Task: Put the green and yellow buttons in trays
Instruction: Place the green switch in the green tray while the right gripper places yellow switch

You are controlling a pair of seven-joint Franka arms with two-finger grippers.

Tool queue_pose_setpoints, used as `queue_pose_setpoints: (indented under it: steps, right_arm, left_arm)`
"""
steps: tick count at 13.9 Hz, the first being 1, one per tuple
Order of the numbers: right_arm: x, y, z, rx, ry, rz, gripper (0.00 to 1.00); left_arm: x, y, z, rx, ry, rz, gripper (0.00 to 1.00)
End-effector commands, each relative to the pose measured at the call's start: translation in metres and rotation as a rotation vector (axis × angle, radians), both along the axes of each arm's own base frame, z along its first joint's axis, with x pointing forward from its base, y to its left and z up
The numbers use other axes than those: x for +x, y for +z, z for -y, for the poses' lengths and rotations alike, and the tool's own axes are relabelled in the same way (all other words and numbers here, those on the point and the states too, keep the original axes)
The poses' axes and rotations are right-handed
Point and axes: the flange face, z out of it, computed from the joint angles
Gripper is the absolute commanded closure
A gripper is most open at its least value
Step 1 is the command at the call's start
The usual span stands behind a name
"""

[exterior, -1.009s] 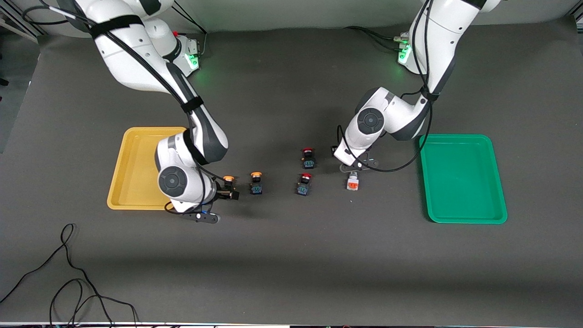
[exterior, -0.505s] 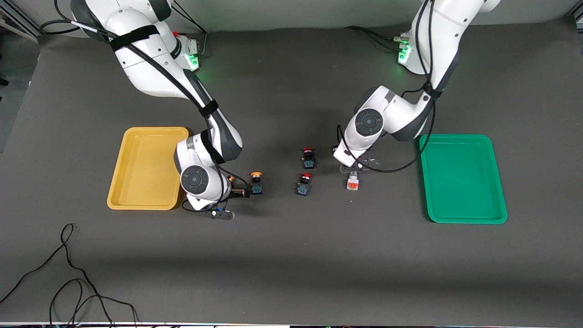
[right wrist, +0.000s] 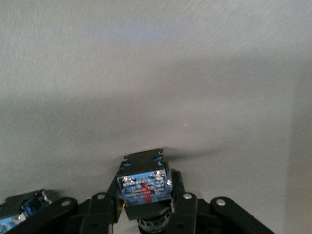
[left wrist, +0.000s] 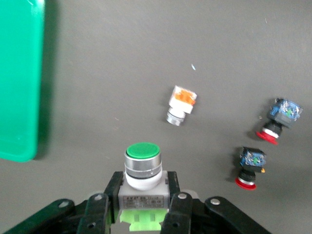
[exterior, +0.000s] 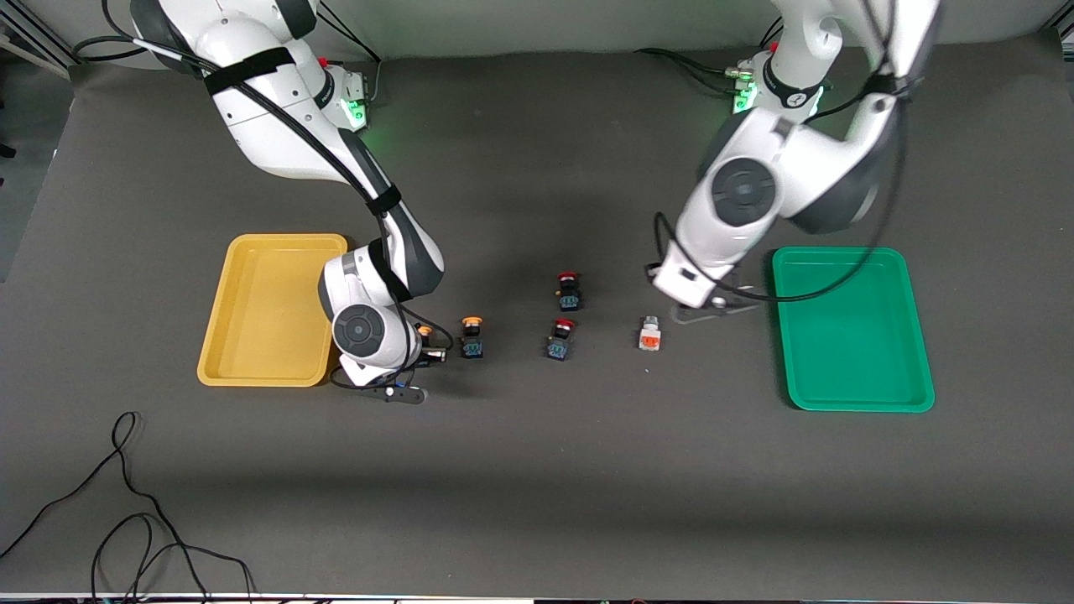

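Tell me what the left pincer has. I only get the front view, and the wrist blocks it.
Observer: The left wrist view shows the left pincer shut on the green-capped button, cap pointing away from the wrist.
Operator: Right one?
Observer: The right wrist view shows the right pincer shut on a yellow button, its blue base facing the camera.
Operator: Anything tipped over?
Observer: Yes, the orange-marked white button lies on its side on the table, apart from both pincers.

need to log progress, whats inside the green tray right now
Nothing can be seen inside the green tray. The left gripper holds the green button over bare table beside it; the arm's cable crosses the tray.
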Motion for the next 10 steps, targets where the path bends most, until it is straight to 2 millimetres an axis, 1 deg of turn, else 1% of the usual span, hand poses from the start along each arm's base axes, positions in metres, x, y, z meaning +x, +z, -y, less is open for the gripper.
queue_pose_setpoints:
  steps: [1, 2, 3, 4, 5, 6, 7, 8, 9, 10]
  right_arm:
    - [0.005, 0.059, 0.016, -0.015, -0.017, 0.000, 1.00]
    - [0.006, 0.079, 0.030, -0.023, -0.017, -0.017, 1.00]
    - [0.005, 0.096, 0.044, -0.026, 0.009, -0.040, 1.00]
    - [0.005, 0.115, 0.061, -0.026, 0.025, -0.053, 1.00]
    - [0.003, 0.131, 0.082, -0.030, 0.020, -0.068, 1.00]
    - [0.000, 0.141, 0.105, -0.023, 0.048, -0.075, 1.00]
    - [-0.006, 0.142, 0.130, -0.014, 0.087, -0.084, 1.00]
    - [-0.012, 0.137, 0.155, -0.008, 0.096, -0.080, 1.00]
    - [-0.021, 0.128, 0.174, 0.000, 0.112, -0.051, 1.00]
    - [-0.036, 0.108, 0.192, 0.006, 0.135, -0.026, 1.00]
  left_arm:
    - [0.024, 0.019, -0.096, -0.031, -0.027, -0.047, 0.67]
    - [0.030, 0.026, -0.134, -0.037, -0.037, -0.058, 0.67]
    - [0.036, 0.027, -0.169, -0.044, -0.037, -0.060, 0.67]
    - [0.040, 0.027, -0.197, -0.041, -0.046, -0.054, 0.67]
    - [0.043, 0.020, -0.220, -0.043, -0.060, -0.055, 0.67]
    - [0.044, 0.011, -0.239, -0.032, -0.102, -0.056, 0.67]
    - [0.044, -0.001, -0.256, -0.038, -0.128, -0.054, 0.67]
    - [0.042, -0.019, -0.266, -0.046, -0.141, -0.046, 0.67]
    - [0.040, -0.046, -0.269, -0.051, -0.151, -0.042, 0.67]
    - [0.038, -0.072, -0.269, -0.040, -0.175, -0.046, 0.67]
